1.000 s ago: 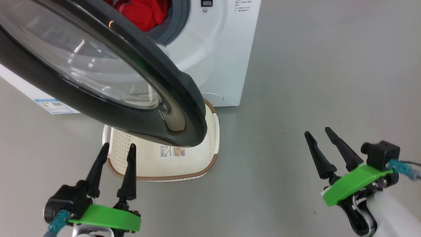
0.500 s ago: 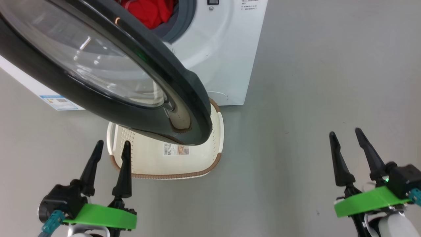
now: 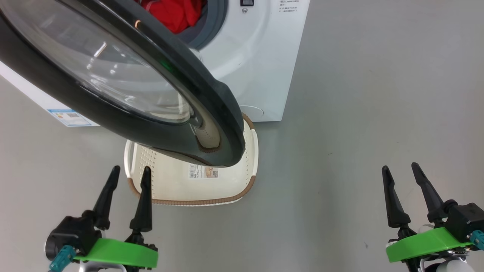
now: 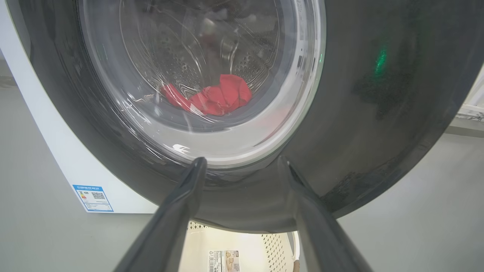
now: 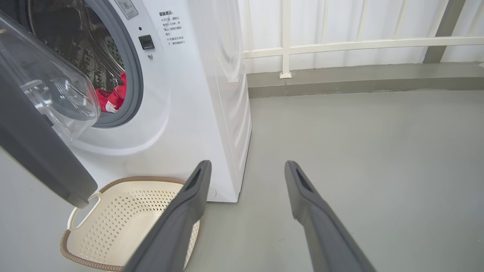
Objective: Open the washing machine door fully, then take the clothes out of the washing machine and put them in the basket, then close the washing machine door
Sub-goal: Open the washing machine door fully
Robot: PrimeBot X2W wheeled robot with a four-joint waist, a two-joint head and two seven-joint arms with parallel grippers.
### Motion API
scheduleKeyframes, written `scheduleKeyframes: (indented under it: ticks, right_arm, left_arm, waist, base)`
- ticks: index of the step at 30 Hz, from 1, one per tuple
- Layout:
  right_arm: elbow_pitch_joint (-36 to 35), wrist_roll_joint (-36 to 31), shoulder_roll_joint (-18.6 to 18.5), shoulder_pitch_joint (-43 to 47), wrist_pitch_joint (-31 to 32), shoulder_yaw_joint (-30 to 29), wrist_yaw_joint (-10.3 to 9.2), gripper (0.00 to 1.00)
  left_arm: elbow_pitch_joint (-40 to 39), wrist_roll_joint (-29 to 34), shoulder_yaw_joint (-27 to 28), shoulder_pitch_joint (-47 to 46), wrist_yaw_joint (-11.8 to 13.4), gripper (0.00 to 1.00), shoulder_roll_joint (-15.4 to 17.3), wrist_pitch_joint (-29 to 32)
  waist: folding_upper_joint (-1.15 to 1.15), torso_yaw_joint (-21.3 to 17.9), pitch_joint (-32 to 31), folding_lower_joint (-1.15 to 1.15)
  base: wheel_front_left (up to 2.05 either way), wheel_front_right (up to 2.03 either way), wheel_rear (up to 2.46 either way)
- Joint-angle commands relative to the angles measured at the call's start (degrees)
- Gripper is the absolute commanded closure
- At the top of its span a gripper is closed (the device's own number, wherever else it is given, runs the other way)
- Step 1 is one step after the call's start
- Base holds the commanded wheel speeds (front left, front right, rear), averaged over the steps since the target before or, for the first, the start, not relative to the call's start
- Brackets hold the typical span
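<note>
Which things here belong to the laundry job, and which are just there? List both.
Job: washing machine door, clothes, washing machine, basket.
Just there: blue label, white railing, grey floor.

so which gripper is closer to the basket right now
Left. In the head view the left gripper sits right at the near left corner of the basket; the right gripper is well off to the basket's right, over the floor.
</note>
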Motion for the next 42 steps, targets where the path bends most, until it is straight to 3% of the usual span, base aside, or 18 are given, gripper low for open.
scheduleKeyframes:
  ticks: [1,9,10,11,12,22,33,35,42]
  right_arm:
    - [-1.5,-1.0,-0.2,0.1,-0.4,1.3,0.36,0.0]
    - [-2.3,1.1,0.0,-0.8,-0.4,2.6,0.36,0.0]
    - [-2.5,2.0,0.0,-1.2,-0.4,3.2,0.36,0.55]
    - [-2.9,2.9,0.0,-1.8,-0.4,3.8,0.36,0.88]
    - [-3.1,3.9,0.1,-2.4,-0.4,4.4,0.36,1.0]
    - [-4.4,20.2,-1.5,-14.5,-0.4,16.0,0.36,1.0]
    - [-0.4,38.8,-7.5,-26.9,-0.4,30.2,0.36,1.0]
    - [0.4,44.5,-9.3,-28.9,-0.1,34.6,0.36,1.0]
    - [0.3,61.6,-15.6,-35.1,6.1,43.8,0.36,1.0]
  left_arm:
    - [-1.6,0.4,1.6,0.3,-0.3,0.0,0.9,-0.7]
    - [-1.6,0.6,1.2,0.2,-0.3,0.0,0.9,-0.7]
    - [-1.5,0.6,1.2,0.2,-0.3,0.0,0.9,-0.7]
    - [-1.5,0.5,1.1,0.3,-0.3,0.0,0.9,-0.7]
    - [-1.5,0.5,1.0,0.3,-0.3,0.0,0.9,-0.7]
    - [-1.5,-0.4,-1.0,0.5,-0.3,0.0,0.9,-0.7]
    - [-1.7,-2.2,-4.1,0.0,0.0,0.0,0.9,-0.7]
    - [-1.7,-2.4,-4.6,0.0,0.1,0.0,0.9,-0.7]
    - [-1.7,-3.5,-6.5,-0.5,0.3,0.0,0.9,-0.7]
  waist:
    - [0.0,0.0,0.0,0.0]
    - [0.0,0.3,0.0,0.0]
    - [0.0,0.3,-0.1,0.0]
    - [0.0,0.4,-0.1,0.0]
    - [0.0,0.4,-0.1,0.0]
    - [0.0,2.2,0.0,0.0]
    - [0.0,6.1,1.4,0.0]
    - [0.0,6.8,1.7,0.0]
    - [0.0,8.8,2.9,0.0]
  base:
    - [0.0,0.0,0.0]
    - [0.0,0.0,0.0]
    - [0.0,0.0,0.0]
    - [0.0,0.0,0.0]
    - [0.0,0.0,0.0]
    - [0.0,0.0,0.0]
    - [0.0,0.0,0.0]
    - [0.0,0.0,0.0]
    - [0.0,0.0,0.0]
